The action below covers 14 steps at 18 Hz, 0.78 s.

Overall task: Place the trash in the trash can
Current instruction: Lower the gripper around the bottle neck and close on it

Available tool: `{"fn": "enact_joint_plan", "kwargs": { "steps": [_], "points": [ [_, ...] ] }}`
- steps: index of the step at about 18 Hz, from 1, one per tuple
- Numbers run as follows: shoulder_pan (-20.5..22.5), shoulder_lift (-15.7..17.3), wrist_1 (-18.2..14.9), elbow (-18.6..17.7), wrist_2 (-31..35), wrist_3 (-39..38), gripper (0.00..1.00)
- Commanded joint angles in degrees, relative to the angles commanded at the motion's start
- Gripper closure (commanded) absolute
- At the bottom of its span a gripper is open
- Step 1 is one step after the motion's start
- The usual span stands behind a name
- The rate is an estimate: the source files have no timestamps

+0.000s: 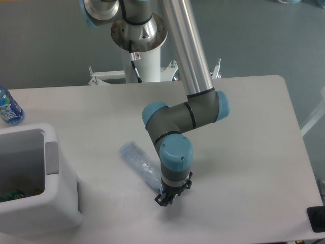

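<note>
The clear, bluish crushed bottle [138, 161] lies on its side on the white table, slanting from upper left to lower right. My gripper [164, 199] points straight down at the bottle's near right end, its fingertips close to the table. The wrist hides the bottle's end, so I cannot tell whether the fingers are closed on it. The white trash can [65, 203] stands at the table's front left, with a grey patch [51, 157] on its rim and some small coloured items at its bottom. The crumpled white wrapper does not show.
A blue-labelled water bottle [9, 108] stands at the far left edge behind the trash can. The arm's base column [143, 61] stands at the back middle. A black object [316, 219] sits on the table's front right corner.
</note>
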Motion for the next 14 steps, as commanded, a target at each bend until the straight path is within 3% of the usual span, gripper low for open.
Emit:
{"fn": "enact_joint_plan", "kwargs": {
  "steps": [3,9,14],
  "points": [
    [-0.1,1.1,0.1,-1.0,-0.2,0.0,0.75],
    [-0.1,4.4,0.2,-1.6,-0.1,0.2,0.75],
    [0.3,10.0,0.4,3.3,-0.8,0.0,0.75]
  ]
}}
